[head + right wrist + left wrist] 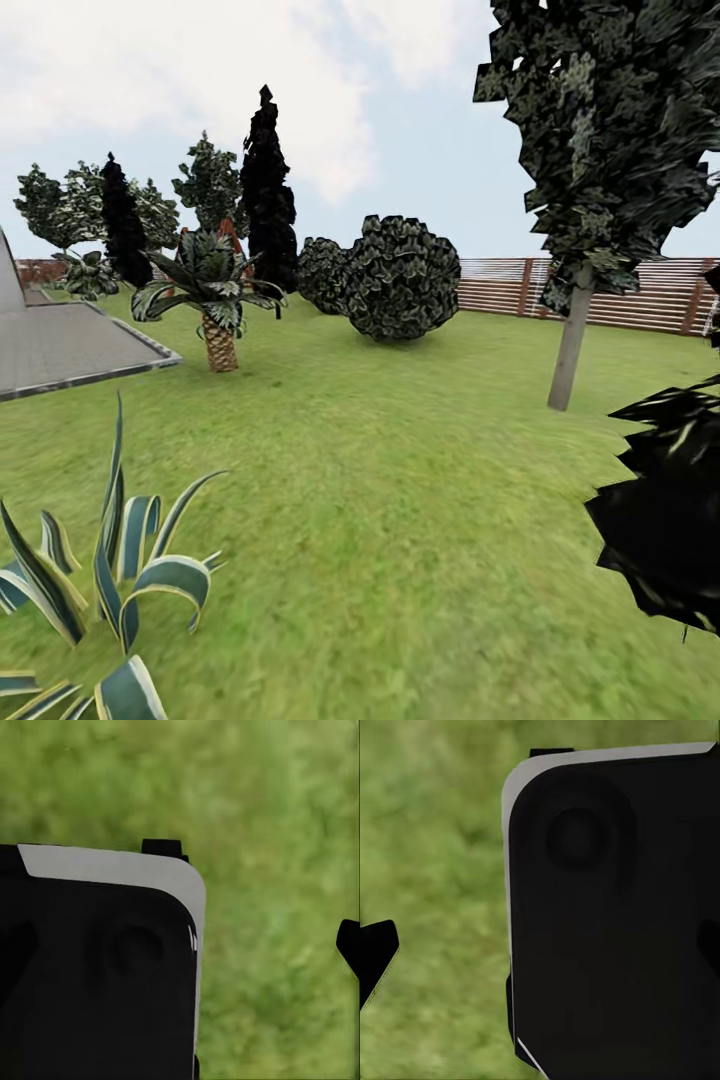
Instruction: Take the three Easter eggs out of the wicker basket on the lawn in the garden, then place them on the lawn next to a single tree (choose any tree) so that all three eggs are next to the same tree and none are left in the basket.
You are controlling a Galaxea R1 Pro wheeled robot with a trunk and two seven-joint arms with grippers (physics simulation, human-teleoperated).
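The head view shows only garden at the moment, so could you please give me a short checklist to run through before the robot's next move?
1. Basket and eggs located: not ok; the head view has lawn, plants and fence.
2. Candidate tree found: ok; a slim pale-trunked tree stands ahead to the right.
3. Path to that tree: ok; open grass, with a dark plant close on the right.
4. Striped-leaf plant near the left: mind it when turning.
5. Gripper states: cannot tell; the wrist views have dark housing over grass.
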